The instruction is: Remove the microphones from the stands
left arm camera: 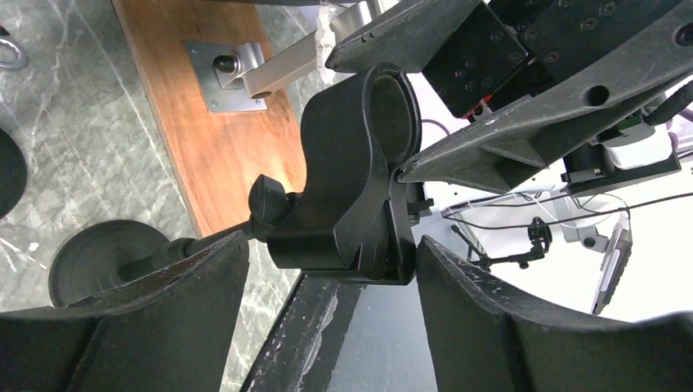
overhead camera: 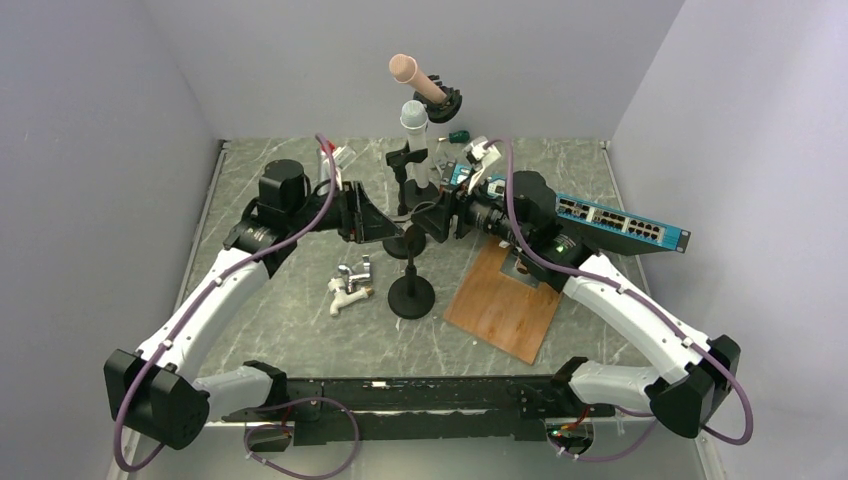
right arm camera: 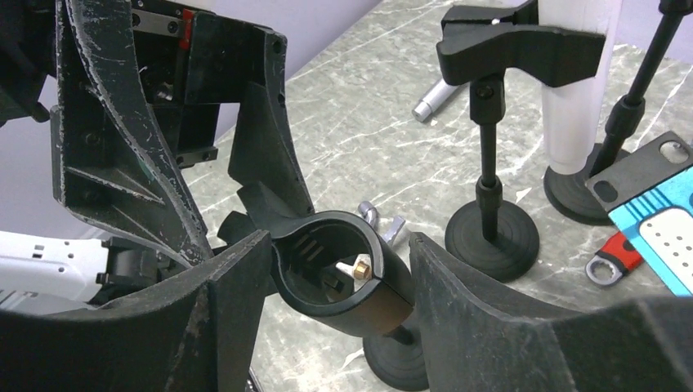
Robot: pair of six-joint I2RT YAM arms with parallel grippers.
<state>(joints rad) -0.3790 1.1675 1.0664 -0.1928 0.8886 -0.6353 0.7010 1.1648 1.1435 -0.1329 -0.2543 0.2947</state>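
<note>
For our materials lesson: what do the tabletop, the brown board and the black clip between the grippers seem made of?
Tabletop: grey stone or stone-look laminate; pale veins, slight sheen. Board: wood or veneer; visible grain, satin finish. Clip: probably moulded plastic; smooth, matte black, rounded edges.

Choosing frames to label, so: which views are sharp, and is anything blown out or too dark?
Top external: evenly lit, sharp, soft shadow by the stand. Left wrist: clip sharp, background at right washed out white. Right wrist: tube crisp, no glare; its own fingers dark, little detail.
</note>
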